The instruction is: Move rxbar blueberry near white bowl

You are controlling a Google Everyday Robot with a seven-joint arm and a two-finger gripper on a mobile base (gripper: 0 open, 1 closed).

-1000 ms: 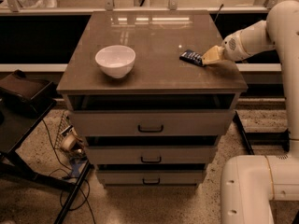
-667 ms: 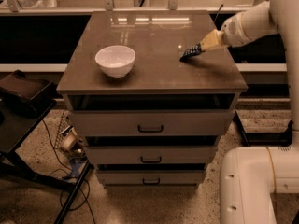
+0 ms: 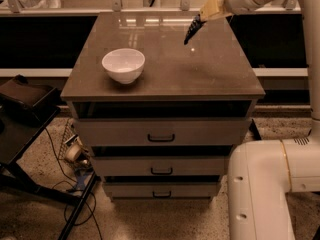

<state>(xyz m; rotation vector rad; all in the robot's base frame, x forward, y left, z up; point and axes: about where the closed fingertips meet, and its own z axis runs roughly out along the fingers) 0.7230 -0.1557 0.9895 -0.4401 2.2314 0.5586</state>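
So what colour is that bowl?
The bowl is plain glossy white; camera view shows it. The gripper, above the cabinet's far side, holds the rxbar blueberry.

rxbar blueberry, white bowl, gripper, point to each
rxbar blueberry [image 3: 191, 31], camera view, middle of its dark wrapper
white bowl [image 3: 123, 71], camera view, its front outer wall
gripper [image 3: 205, 13], camera view, fingertips shut on the bar, above the cabinet's [image 3: 210, 69] back right

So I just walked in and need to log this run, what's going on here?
The robot's gripper, over the back right of the cabinet top, is shut on the rxbar blueberry, which hangs tilted and seems clear of the surface. The white bowl sits apart on the front left. The bar is not yet near it.
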